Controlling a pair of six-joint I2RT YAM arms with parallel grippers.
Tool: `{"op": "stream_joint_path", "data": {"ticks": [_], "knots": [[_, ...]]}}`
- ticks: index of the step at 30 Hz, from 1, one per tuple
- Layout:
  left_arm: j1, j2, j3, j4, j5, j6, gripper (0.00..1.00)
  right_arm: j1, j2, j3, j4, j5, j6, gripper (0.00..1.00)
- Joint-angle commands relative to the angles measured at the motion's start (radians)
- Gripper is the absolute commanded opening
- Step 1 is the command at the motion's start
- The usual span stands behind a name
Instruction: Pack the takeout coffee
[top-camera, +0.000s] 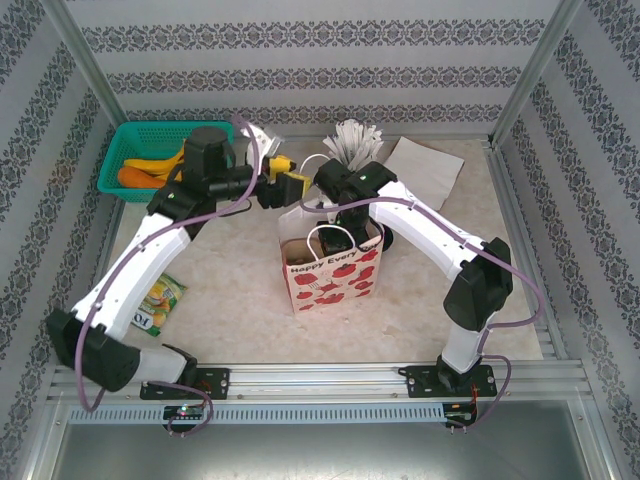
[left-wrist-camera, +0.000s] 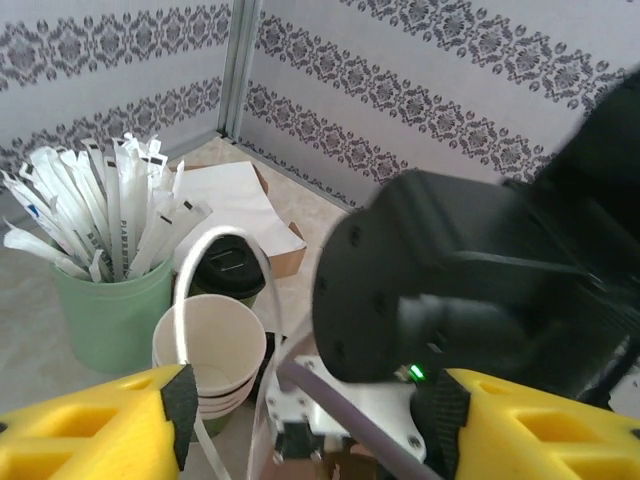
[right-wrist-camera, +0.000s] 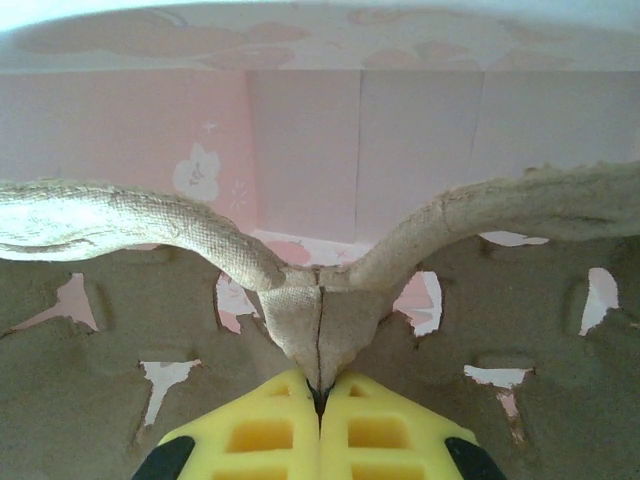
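Red-and-white paper bag stood upright mid-surface. Green cup of white wrapped straws sat behind it, with a white paper sheet to its right. Green basket was in the far-left corner, holding a banana and a carrot. Snack packet lay near left, partly hidden.

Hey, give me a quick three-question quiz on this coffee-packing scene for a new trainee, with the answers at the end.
1. True or false: the right fingers are shut on the middle ridge of the pulp tray.
2. Where is the tray? A, in the green basket. B, inside the paper bag. C, on top of the straws.
3. Fill in: the left fingers stand ____, with nothing held between them.

Key: 1 true; 2 B; 3 open.
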Motion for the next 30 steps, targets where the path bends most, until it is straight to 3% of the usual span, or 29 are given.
{"op": "stream_joint_path", "data": {"ticks": [1, 9, 14, 16, 23, 26, 27, 28, 29, 30], "knots": [[-0.007, -0.088, -0.058, -0.043, 0.005, 0.074, 0.72, -0.004, -0.011, -0.01, 0.026, 0.005, 0.026, 0.0], [-0.007, -0.31, -0.225, -0.136, -0.016, 0.178, 0.8, -0.004, -0.019, -0.016, 0.037, 0.002, 0.042, 0.0], [-0.012, -0.334, -0.226, -0.216, 0.212, 0.2, 0.78, -0.004, -0.019, -0.016, 0.047, 0.002, 0.052, 0.0], [-0.038, -0.317, -0.211, -0.213, 0.233, 0.186, 0.76, -0.002, -0.017, -0.013, 0.047, 0.003, 0.056, 0.0], [-0.151, -0.247, -0.185, -0.133, 0.022, 0.215, 0.73, 0.002, -0.009, 0.005, 0.035, 0.008, 0.066, 0.0], [-0.161, -0.2, -0.158, -0.111, 0.026, 0.224, 0.7, 0.006, -0.011, 0.005, 0.032, 0.008, 0.071, 0.0], [-0.166, -0.182, -0.143, -0.109, 0.051, 0.231, 0.67, 0.006, -0.011, 0.005, 0.031, 0.008, 0.074, 0.0], [-0.171, -0.166, -0.13, -0.111, 0.084, 0.243, 0.57, 0.007, -0.012, 0.005, 0.031, 0.008, 0.075, 0.0], [-0.18, -0.149, -0.111, -0.128, 0.124, 0.266, 0.4, 0.007, -0.012, 0.004, 0.034, 0.009, 0.078, 0.0], [-0.186, -0.14, -0.098, -0.148, 0.144, 0.286, 0.3, 0.007, -0.011, 0.005, 0.034, 0.007, 0.081, 0.0]]}}
